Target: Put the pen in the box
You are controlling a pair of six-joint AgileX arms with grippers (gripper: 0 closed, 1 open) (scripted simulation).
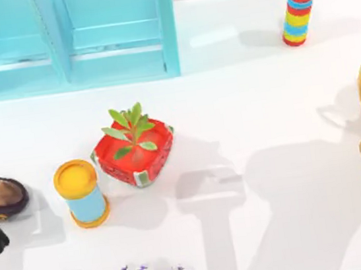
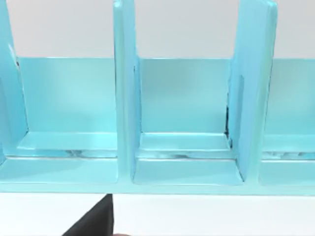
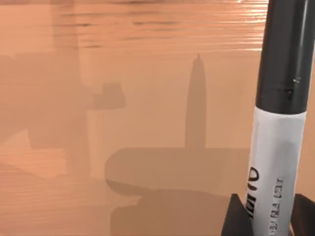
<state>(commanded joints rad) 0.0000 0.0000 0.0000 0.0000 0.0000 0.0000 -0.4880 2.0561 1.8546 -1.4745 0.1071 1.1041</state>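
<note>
The right gripper [image 3: 268, 214] is closed on the marker pen [image 3: 278, 123], held upright against a wooden surface: carrying step, next requiring transfer to the blue box [image 1: 68, 43] at the top view's upper left.

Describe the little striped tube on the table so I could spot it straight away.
Start from the big turquoise box along the table's far edge and look to its right. There, alone on the white table, stands a small upright cylinder. Unlike the yellow-lidded blue can, it is banded red, yellow and blue.
</note>
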